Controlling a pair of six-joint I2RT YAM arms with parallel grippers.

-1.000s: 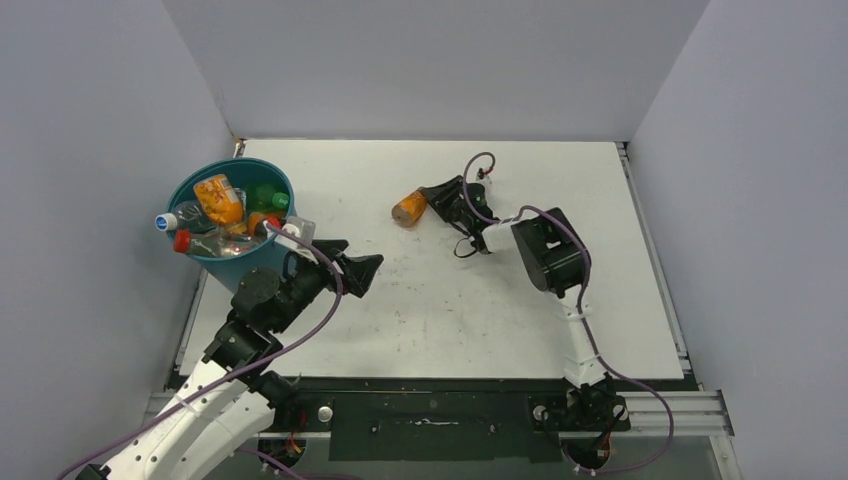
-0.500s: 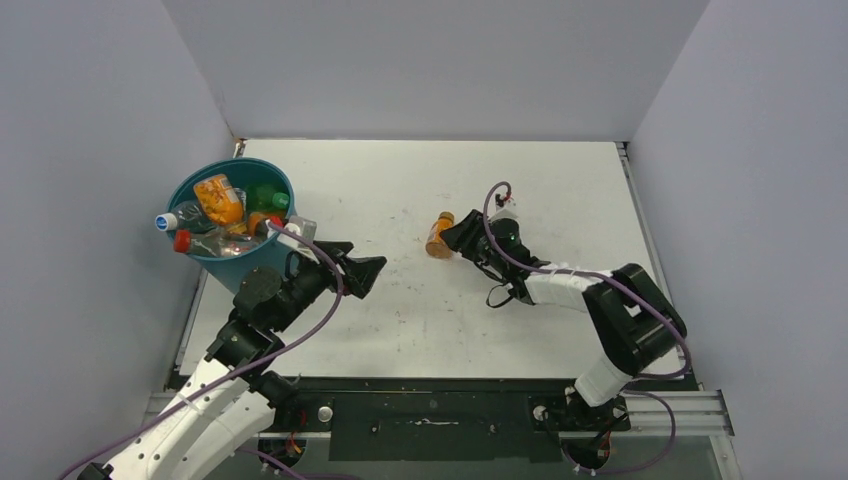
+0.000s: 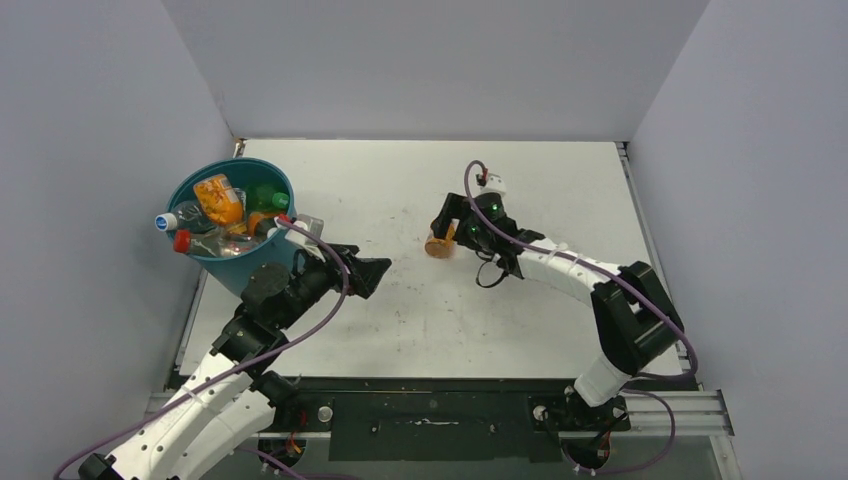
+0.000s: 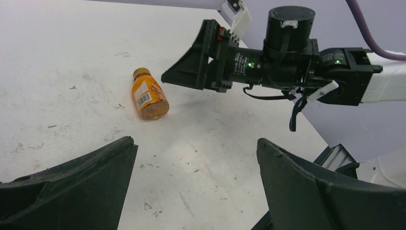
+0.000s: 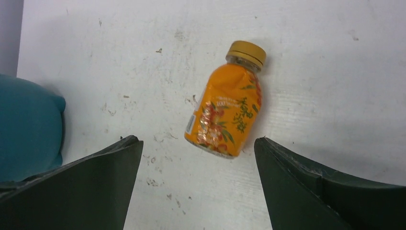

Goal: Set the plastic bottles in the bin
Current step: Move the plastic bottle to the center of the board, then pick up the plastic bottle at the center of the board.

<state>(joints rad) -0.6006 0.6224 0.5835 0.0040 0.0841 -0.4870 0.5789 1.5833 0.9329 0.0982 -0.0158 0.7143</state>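
One orange-filled plastic bottle [image 3: 437, 245] with a brown cap lies on its side on the white table, free of both grippers. My right gripper [image 3: 449, 226] hovers just above it, open; in the right wrist view the bottle [image 5: 227, 112] lies just beyond the spread fingers of the gripper [image 5: 197, 141]. My left gripper [image 3: 372, 272] stands open and empty next to the bin, facing the bottle [image 4: 150, 98] from a distance. The teal bin [image 3: 232, 264] at the far left holds several bottles, among them an orange one [image 3: 220, 200] and a green one [image 3: 268, 198].
The table's left edge runs beside the bin, and grey walls close in the back and both sides. The bin's teal wall [image 5: 28, 124] shows at the left edge of the right wrist view. The right arm's wrist [image 4: 287, 62] reaches across the left wrist view.
The right gripper, shut on the orange bottle a second ago, carried it nearer, then opened; the bottle now lies loose on the table. The left arm edged slightly right.
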